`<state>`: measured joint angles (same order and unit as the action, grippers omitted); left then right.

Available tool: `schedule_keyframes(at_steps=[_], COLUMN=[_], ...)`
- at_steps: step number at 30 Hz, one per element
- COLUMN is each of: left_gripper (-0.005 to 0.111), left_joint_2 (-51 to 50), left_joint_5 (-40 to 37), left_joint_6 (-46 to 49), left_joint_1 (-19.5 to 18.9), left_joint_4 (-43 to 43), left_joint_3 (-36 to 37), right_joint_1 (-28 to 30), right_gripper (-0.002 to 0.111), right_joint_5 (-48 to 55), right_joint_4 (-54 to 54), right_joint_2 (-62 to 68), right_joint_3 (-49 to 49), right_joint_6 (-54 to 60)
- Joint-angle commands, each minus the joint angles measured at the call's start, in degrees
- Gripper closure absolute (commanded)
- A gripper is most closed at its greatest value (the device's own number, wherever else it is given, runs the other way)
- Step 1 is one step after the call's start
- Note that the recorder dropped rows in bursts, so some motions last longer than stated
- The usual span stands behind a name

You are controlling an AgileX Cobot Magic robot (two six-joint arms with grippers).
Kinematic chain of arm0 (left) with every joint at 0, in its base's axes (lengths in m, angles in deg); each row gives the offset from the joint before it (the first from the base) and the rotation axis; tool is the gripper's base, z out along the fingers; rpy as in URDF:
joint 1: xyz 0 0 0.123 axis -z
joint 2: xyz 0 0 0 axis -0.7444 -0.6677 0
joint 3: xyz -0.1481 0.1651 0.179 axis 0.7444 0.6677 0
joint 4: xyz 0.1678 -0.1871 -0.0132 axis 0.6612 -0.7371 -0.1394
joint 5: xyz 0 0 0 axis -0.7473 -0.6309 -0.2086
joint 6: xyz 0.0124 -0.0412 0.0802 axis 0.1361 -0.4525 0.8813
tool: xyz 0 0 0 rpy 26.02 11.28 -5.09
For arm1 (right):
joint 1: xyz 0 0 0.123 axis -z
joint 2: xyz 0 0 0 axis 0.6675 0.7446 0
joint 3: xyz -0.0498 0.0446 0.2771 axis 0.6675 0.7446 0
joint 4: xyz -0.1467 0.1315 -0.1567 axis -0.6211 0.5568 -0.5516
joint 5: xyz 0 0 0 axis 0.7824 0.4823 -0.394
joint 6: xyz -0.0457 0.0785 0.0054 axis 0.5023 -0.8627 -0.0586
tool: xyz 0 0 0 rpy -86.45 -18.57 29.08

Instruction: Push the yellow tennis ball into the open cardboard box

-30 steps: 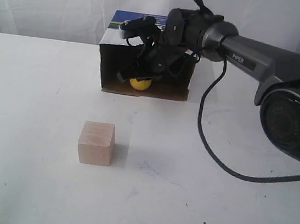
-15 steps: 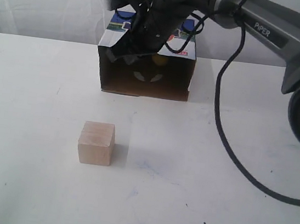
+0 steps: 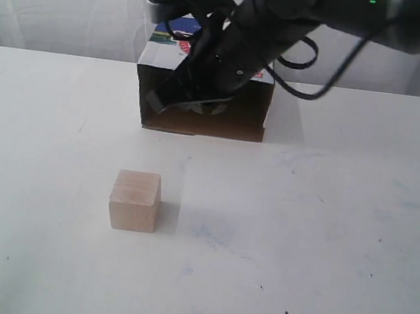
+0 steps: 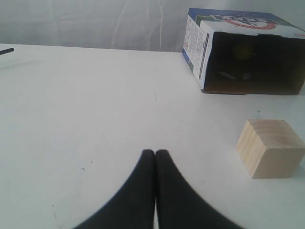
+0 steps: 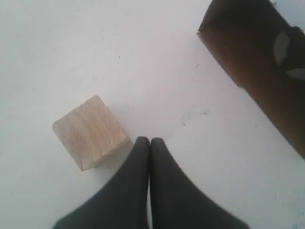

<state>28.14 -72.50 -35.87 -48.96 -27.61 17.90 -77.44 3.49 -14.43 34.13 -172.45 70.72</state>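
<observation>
The open cardboard box (image 3: 256,115) lies on its side at the back of the table, its dark mouth facing forward. Deep inside the box (image 4: 248,28), the yellow tennis ball (image 4: 243,51) shows only as a dim yellow patch; the exterior view hides it behind the right arm. My right gripper (image 3: 157,103) hangs shut and empty just outside the box mouth, above the table. In the right wrist view that gripper (image 5: 149,140) is above bare table between the cube and the box (image 5: 267,81). My left gripper (image 4: 155,152) is shut, empty and far from the box.
A pale wooden cube (image 3: 134,200) stands on the white table (image 3: 323,241) well in front of the box, also seen as the cube (image 4: 270,148) and the cube (image 5: 90,131). The right arm's dark links (image 3: 290,20) cross over the box. White curtains hang behind.
One second ago the right gripper was at the box mouth against the ball. It has since lifted and drawn back out, and the ball now lies deeper inside the box.
</observation>
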Motion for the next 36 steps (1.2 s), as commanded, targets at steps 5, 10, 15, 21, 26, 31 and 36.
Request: schedule_keyframes(at_steps=[5,10,15,21,26,31,36], left_gripper=[0.107,0.107,0.107,0.107,0.107,0.107,0.107], left_joint_2=[0.3,0.3,0.3,0.3,0.3,0.3,0.3], left_joint_5=[0.4,0.4,0.4,0.4,0.4,0.4,0.4], left_joint_6=[0.0,0.0,0.0,0.0,0.0,0.0,0.0], left_joint_1=[0.3,0.3,0.3,0.3,0.3,0.3,0.3], left_joint_4=[-0.2,-0.2,-0.2,-0.2,-0.2,-0.2,-0.2], left_joint_3=[0.2,0.2,0.2,0.2,0.2,0.2,0.2], right_joint_1=[0.1,0.0,0.0,0.0,0.0,0.0,0.0], right_gripper=[0.108,0.108,0.108,0.108,0.108,0.108,0.108], right_joint_5=[-22.3,-33.1,-40.8,-45.4,-47.1,-47.3,-44.5], right_joint_4=[3.2,3.3,3.3,3.3,3.3,3.3,3.5], right_joint_2=[-20.8,-29.4,-36.2,-42.0,-45.7,-50.1,-55.3], right_joint_3=[27.6,41.4,53.0,61.6,66.5,71.3,73.1], right_joint_6=[-2.8,-6.6,-7.9,-9.8,-10.9,-10.9,-11.4])
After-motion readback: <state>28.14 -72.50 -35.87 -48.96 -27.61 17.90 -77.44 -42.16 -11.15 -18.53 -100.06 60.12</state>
